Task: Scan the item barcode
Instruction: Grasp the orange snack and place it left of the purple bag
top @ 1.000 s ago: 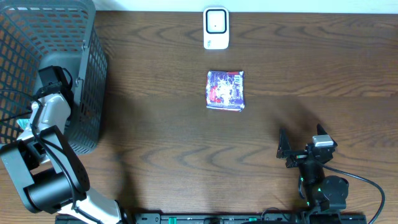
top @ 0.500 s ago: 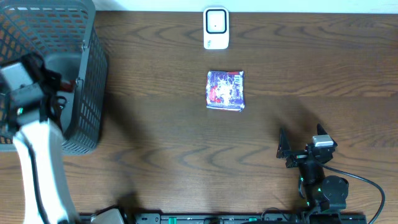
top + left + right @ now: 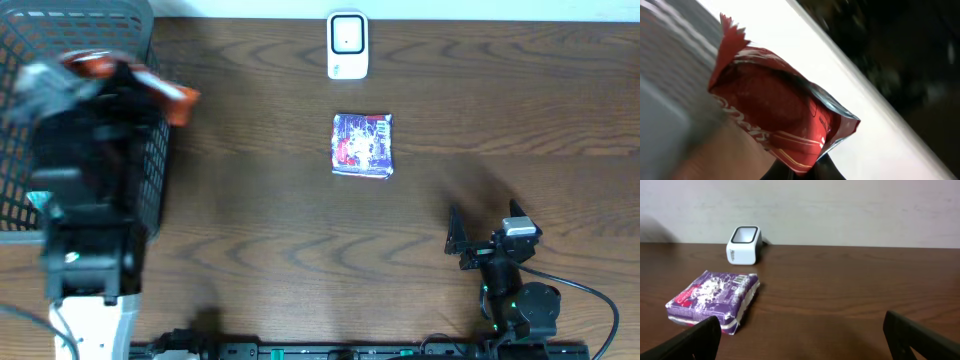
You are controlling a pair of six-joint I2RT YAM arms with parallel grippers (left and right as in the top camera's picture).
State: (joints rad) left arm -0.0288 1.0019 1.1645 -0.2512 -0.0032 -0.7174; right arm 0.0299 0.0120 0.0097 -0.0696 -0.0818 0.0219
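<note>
Clearly crinkled, glossy red foil packet [image 3: 775,117]; zigzag-cut end; basket [image 3: 90,25] grey mesh.

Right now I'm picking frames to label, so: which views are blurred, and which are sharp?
Overhead: the left arm and red packet smear over the basket; purple packet and scanner are crisp. Left wrist: the red packet looks soft against a blown-out white band. Right wrist: sharp, evenly lit.

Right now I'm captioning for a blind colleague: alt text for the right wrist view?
A purple packet lies flat on a dark wooden table, a white scanner standing behind it near a pale wall. The open right gripper frames the bottom corners.
</note>
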